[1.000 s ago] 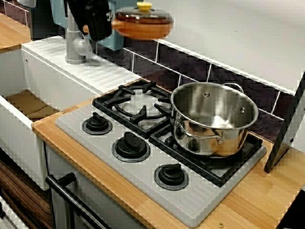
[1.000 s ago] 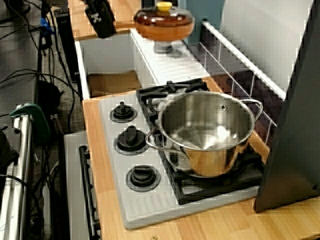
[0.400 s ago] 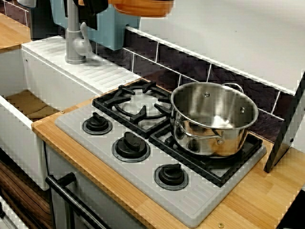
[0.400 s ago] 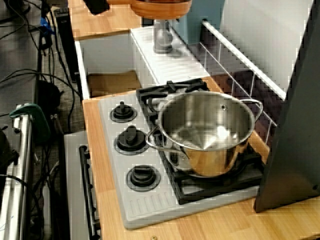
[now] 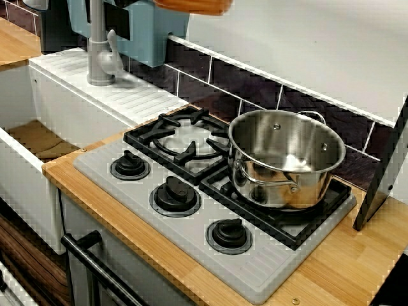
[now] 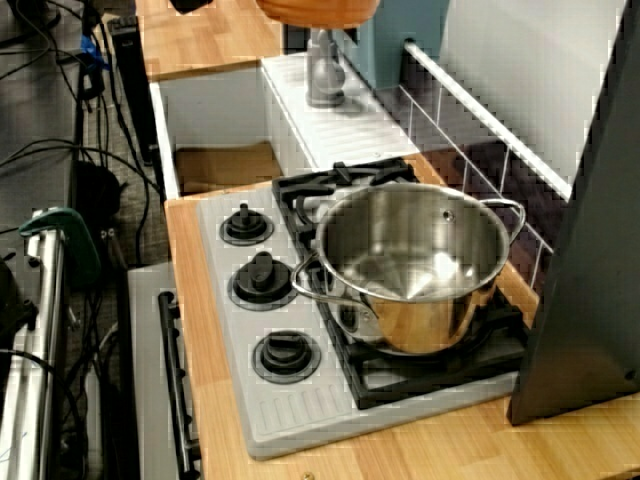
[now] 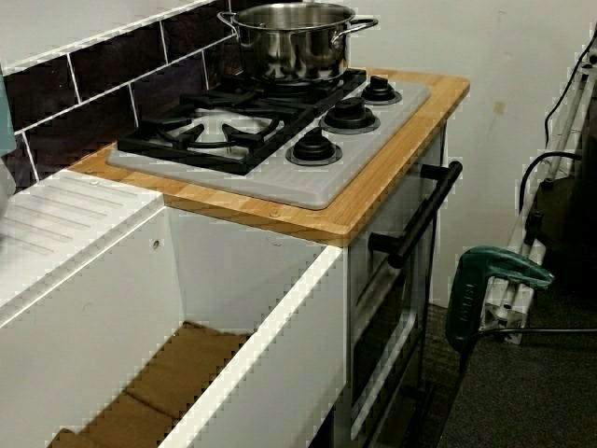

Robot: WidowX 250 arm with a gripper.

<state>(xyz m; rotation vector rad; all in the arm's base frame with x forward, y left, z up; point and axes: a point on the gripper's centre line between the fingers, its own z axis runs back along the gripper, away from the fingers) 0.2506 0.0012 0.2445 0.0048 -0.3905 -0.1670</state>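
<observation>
Wall [image 5: 306, 44]: plain white above; dark tiles [image 5: 255, 86] with pale grout run along the counter's back edge.
Counter [image 5: 159, 245]: wood, carrying a grey hob [image 5: 191, 226] with black grates; three black knobs [image 5: 175, 194] line its front edge.
Basin [image 7: 270, 308]: white, touching one end of the counter, brown bottom; grey tap [image 5: 99, 51] on the ribbed ledge [image 5: 127, 89] behind.
Oven [image 7: 392, 308]: under the counter, black bar handle [image 7: 424, 210].
Floor: dark grey carpet [image 7: 532, 392]; cables [image 6: 50, 150] lie on it.
Panel [image 6: 590, 250]: dark, leaning at the counter's far end.

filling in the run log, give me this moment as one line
gripper: top edge, grip unclear | orange pan: aloft beside it, mostly cropped | steel pot: empty, on stove grate
</observation>
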